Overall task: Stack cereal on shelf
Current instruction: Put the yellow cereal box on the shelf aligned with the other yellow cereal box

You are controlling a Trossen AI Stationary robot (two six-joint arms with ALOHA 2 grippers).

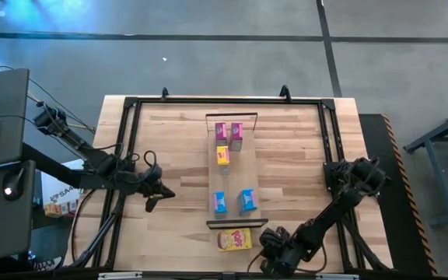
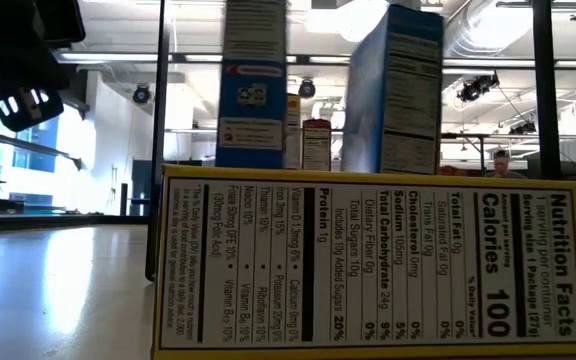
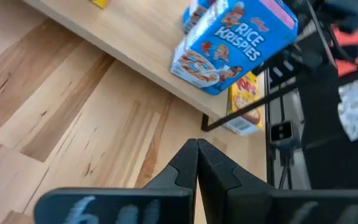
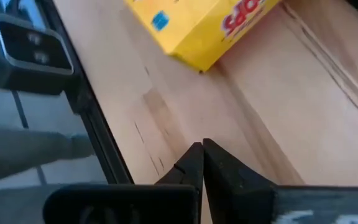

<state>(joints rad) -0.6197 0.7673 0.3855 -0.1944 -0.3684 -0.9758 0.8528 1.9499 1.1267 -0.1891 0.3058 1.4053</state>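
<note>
Nearest the front edge of the table (image 1: 169,241), a yellow cereal box (image 1: 234,239) lies flat on the tabletop, just off the near end of the shelf (image 1: 236,175) and not on it (in the low view its nutrition panel fills the foreground). The right gripper (image 1: 269,260) sits close beside this box at the table's front edge, fingers (image 4: 197,165) clenched together on nothing, the yellow box just ahead of them in its wrist view.

On the pale plank, two light-blue Rice Krispies boxes (image 1: 219,202) (image 1: 247,201) stand upright at the near end, side by side with a gap between them. Farther along, a second yellow box (image 1: 222,155) stands near the middle, and beyond it two pink boxes (image 1: 220,131) (image 1: 236,134) stand close together towards the far end.

The left gripper (image 1: 153,201) hovers over bare tabletop well to the left of the shelf, its fingers (image 3: 194,162) pressed together and empty, pointing towards the blue boxes.
</note>
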